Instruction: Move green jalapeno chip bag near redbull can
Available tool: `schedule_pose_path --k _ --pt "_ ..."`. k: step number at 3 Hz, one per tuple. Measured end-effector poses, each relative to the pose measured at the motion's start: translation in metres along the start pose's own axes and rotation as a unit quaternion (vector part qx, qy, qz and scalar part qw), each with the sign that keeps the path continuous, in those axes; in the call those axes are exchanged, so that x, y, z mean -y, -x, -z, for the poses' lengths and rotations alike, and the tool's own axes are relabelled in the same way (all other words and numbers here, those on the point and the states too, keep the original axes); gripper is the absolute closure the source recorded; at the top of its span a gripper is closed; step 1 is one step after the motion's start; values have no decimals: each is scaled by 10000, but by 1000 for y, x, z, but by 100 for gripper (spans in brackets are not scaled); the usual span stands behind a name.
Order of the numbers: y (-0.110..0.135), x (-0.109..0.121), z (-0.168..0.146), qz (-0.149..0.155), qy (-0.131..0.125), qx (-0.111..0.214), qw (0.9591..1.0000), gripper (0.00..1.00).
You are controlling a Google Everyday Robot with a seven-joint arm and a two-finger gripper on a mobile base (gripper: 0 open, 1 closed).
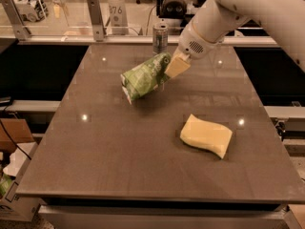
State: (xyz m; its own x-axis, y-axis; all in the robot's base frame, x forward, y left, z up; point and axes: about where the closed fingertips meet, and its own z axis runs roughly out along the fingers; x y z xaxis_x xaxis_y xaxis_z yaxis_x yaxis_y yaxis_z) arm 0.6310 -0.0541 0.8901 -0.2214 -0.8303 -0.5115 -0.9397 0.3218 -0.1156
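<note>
The green jalapeno chip bag (144, 77) hangs tilted above the dark table (119, 151), its upper right end held in my gripper (174, 67). The gripper is shut on that end, at the tip of the white arm coming in from the upper right. The redbull can (160, 38) stands upright at the table's far edge, just above and behind the bag's held end. The bag's lower white crimped end points down-left, close to the table top.
A pale yellow sponge-like block (206, 136) lies on the table's right front part. A rail with metal posts (95, 18) runs behind the far edge. Cardboard boxes (12, 175) sit on the floor at the left.
</note>
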Motion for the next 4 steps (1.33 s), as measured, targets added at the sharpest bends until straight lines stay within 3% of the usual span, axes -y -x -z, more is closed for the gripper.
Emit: schedule_pose_path --k 1,3,4 --pt "-17 41 7 -112 -206 55 9997 100" --pt "-43 92 3 -134 -423 156 9989 67" --pt "-51 97 -3 -59 -377 189 9991 44"
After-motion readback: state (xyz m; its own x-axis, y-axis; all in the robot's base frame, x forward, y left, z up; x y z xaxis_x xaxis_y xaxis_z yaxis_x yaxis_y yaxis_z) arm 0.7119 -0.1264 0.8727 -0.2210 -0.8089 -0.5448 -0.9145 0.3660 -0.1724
